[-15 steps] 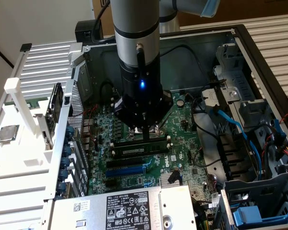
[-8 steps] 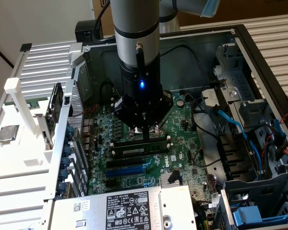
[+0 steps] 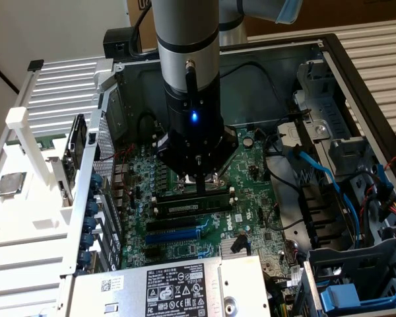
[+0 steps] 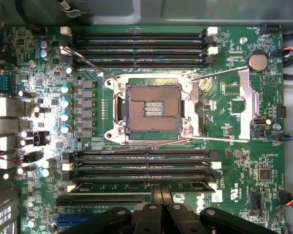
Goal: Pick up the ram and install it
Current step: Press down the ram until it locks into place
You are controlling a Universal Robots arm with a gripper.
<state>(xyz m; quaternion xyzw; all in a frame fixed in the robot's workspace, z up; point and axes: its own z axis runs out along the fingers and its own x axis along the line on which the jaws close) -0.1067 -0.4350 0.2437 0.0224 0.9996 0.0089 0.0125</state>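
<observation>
Fingers [image 4: 156, 195] of the black gripper [image 4: 162, 187] are pressed narrow, nearly together with only a thin seam between them. Their tips sit at the top edge of the ram [image 4: 112, 186]; they are not clasped around it.

Around it, big to small:
- Open grey sheet-metal computer case [image 3: 356, 72], lying flat, with the arm reaching straight down into it.
- Green motherboard [image 4: 234, 161], flat and densely printed, filling the case floor.
- Silver boxy power supply [image 3: 119, 290] with a black-and-white label, at the near edge in the exterior view.
- White plastic tray [image 3: 26, 218] outside the case on the exterior view's left, holding a square silver chip [image 3: 10, 183].
- Blue flat cables [image 3: 317, 172] looping over the drive bay on the exterior view's right, well clear of the gripper.
- Square metal-framed CPU socket [image 4: 153, 107], bare, with brown contacts and its thin wire levers swung out.
- Two banks of long black memory slots with white end clips, one [image 4: 136, 48] on the far side of the socket, one [image 4: 136, 163] on the gripper's side.
- The ram, a thin green stick with dark chips, lies along the outermost slot of the gripper-side bank, just beside empty slots.
- Blue expansion slot [image 3: 175, 236] near it.
- Round silver coin cell [image 4: 257, 61].
</observation>
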